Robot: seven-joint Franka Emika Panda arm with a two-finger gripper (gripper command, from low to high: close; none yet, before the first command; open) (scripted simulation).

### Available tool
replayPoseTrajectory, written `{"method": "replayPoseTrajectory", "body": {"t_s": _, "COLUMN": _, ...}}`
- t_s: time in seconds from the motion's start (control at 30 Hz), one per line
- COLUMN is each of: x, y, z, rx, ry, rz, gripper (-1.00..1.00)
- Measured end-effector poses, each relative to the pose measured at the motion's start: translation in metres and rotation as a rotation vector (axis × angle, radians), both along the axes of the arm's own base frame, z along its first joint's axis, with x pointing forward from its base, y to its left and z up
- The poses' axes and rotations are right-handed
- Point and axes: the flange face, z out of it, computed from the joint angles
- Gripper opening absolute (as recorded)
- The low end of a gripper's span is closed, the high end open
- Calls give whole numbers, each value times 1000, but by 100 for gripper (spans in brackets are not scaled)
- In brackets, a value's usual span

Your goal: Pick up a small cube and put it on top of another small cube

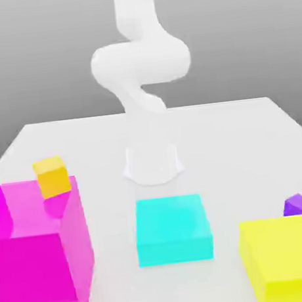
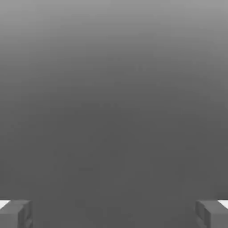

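Yellow block point(image 1: 284, 251), purple cube point(image 1: 298, 205) behind, orange cube point(image 1: 52, 177) on magenta block point(image 1: 35, 272)

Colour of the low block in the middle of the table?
The block is cyan; the exterior view shows it best.

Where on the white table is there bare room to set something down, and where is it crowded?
In the exterior view, the white table is bare between the magenta block and cyan block, and behind the cyan one. The crowded spot is the yellow block, with the purple cube by its far edge.
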Motion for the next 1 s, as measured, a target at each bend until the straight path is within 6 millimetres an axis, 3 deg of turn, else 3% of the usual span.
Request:
{"method": "replayPoseTrajectory", "body": {"t_s": 0.17, "x": 45, "y": 74, "z": -102, "rx": -64, "ry": 150, "rz": 60, "gripper": 0}}
{"method": "replayPoseTrajectory", "body": {"t_s": 0.27, "x": 53, "y": 116, "z": -166, "rx": -96, "ry": 234, "rz": 106, "gripper": 0}}
{"method": "replayPoseTrajectory", "body": {"t_s": 0.37, "x": 50, "y": 156, "z": -230, "rx": -124, "ry": 317, "rz": 159, "gripper": 0}}
{"method": "replayPoseTrajectory", "body": {"t_s": 0.53, "x": 16, "y": 216, "z": -332, "rx": -156, "ry": 455, "rz": 260, "gripper": 0}}
{"method": "replayPoseTrajectory", "body": {"t_s": 0.6, "x": -11, "y": 244, "z": -370, "rx": -168, "ry": 510, "rz": 323, "gripper": 0}}
{"method": "replayPoseTrajectory", "body": {"t_s": 0.73, "x": -68, "y": 276, "z": -437, "rx": -172, "ry": 626, "rz": 411, "gripper": 0}}
{"method": "replayPoseTrajectory", "body": {"t_s": 0.83, "x": -105, "y": 289, "z": -474, "rx": -164, "ry": 697, "rz": 456, "gripper": 0}}
{"method": "replayPoseTrajectory", "body": {"t_s": 1.0, "x": -111, "y": 294, "z": -514, "rx": -155, "ry": 710, "rz": 464, "gripper": 0}}
